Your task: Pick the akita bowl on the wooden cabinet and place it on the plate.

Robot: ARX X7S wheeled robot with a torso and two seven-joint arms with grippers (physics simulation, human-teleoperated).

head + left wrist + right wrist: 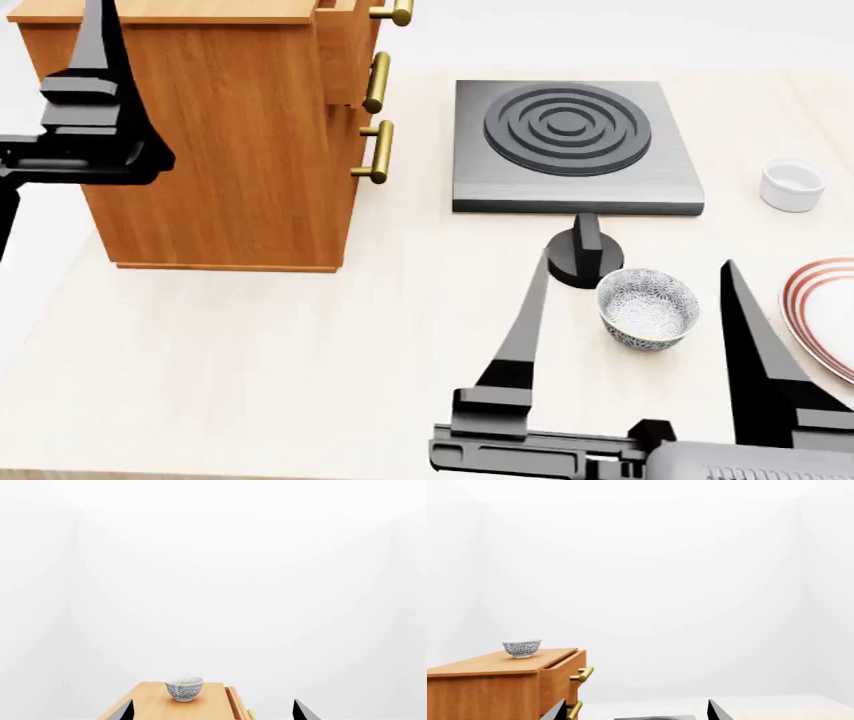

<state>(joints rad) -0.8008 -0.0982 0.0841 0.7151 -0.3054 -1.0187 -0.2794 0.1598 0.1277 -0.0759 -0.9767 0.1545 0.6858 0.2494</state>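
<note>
Left wrist view, akita bowl (183,688) upright on wooden cabinet (150,702), mouth up, both pincers spread.

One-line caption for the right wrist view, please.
Right wrist view: akita bowl sits untouched atop the wooden cabinet, seen left of the open right gripper fingertips.

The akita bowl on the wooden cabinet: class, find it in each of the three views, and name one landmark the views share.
Left wrist view: akita bowl low in the frame, on the cabinet top, between the open left gripper fingertips.
Head view: not in it; only the cabinet top's near edge shows, and a similar bowl sits on the table.
Right wrist view: small, on the cabinet top.
Shared landmark: the wooden cabinet.
</note>
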